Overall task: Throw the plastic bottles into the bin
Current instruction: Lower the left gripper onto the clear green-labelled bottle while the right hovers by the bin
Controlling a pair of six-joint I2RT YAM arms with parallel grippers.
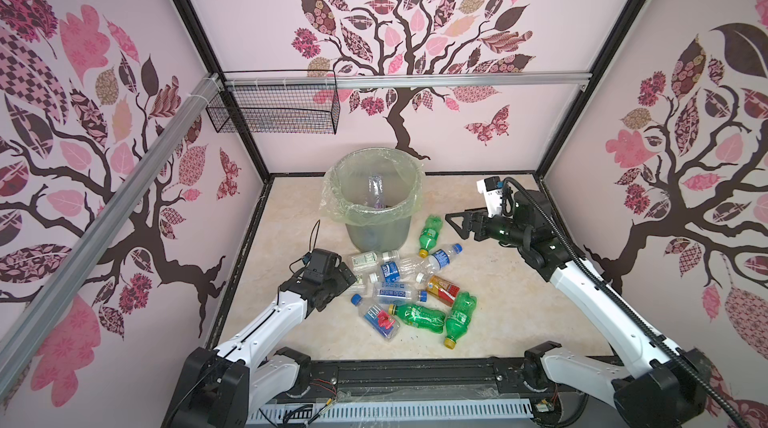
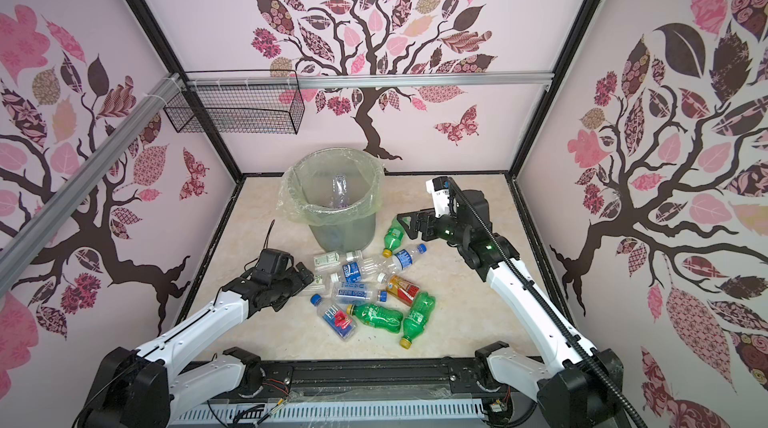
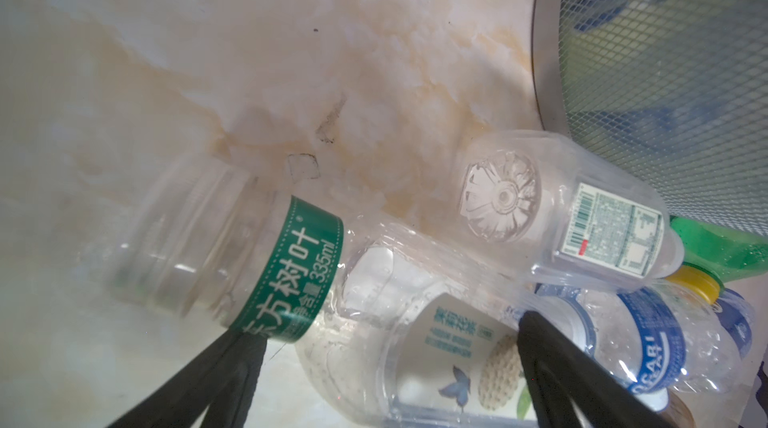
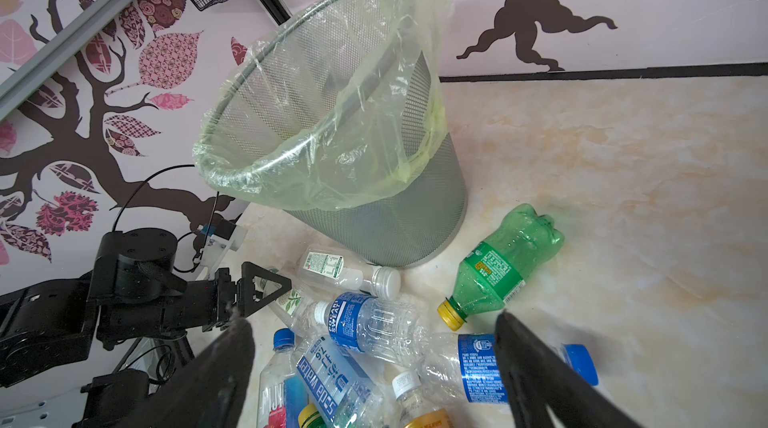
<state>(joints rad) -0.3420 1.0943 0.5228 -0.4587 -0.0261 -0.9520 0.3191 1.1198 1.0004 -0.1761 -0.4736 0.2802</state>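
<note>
The bin (image 1: 376, 230) is a round grey mesh basket with a greenish clear liner, standing at the back middle with a clear bottle (image 1: 375, 193) inside. Several plastic bottles (image 1: 409, 293) lie heaped in front of it: clear blue-labelled, green yellow-capped (image 1: 419, 316), one amber (image 1: 444, 288). My left gripper (image 1: 351, 276) is low at the heap's left edge, open. In the left wrist view its fingers (image 3: 552, 363) straddle a clear white-labelled bottle (image 3: 436, 347) with a green band near its neck. My right gripper (image 1: 457, 224) hangs open and empty above a green bottle (image 4: 498, 264) by the bin (image 4: 332, 114).
A black wire basket (image 1: 274, 108) hangs on the back rail at the left. Patterned walls close in three sides. The black base rail (image 1: 415, 376) runs along the front edge. Bare marble floor (image 1: 519, 313) lies right of the heap.
</note>
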